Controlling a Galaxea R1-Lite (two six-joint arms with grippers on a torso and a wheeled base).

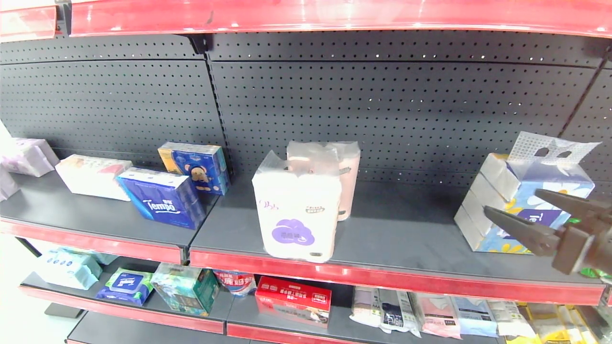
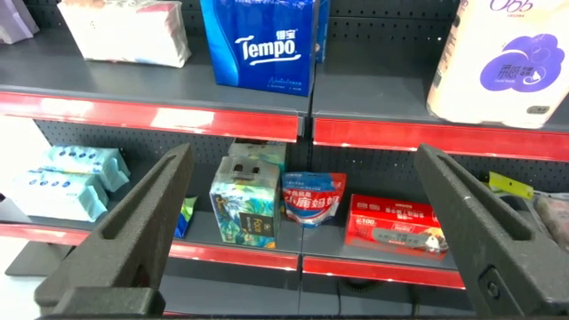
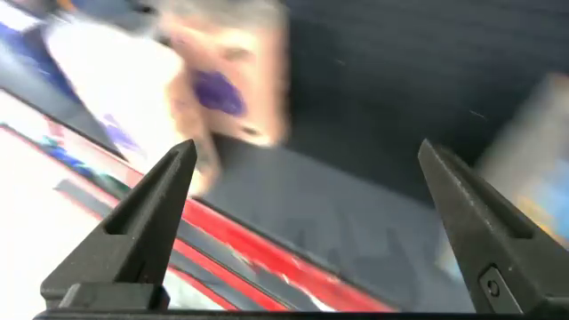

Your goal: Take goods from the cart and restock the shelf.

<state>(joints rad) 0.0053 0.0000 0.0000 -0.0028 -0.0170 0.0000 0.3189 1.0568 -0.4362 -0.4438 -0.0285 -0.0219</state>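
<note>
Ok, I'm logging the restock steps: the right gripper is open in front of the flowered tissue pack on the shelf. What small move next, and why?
Probably pull the right gripper straight back off the shelf, to go for the next item. It is open and holds nothing, and the flowered tissue pack already stands on the shelf.

backing: black pegboard point(image 1: 406, 105) | shelf point(image 1: 406, 229): dark grey, red strips point(image 1: 382, 279) on front edges | floor point(image 1: 14, 320): pale, lower left
</note>
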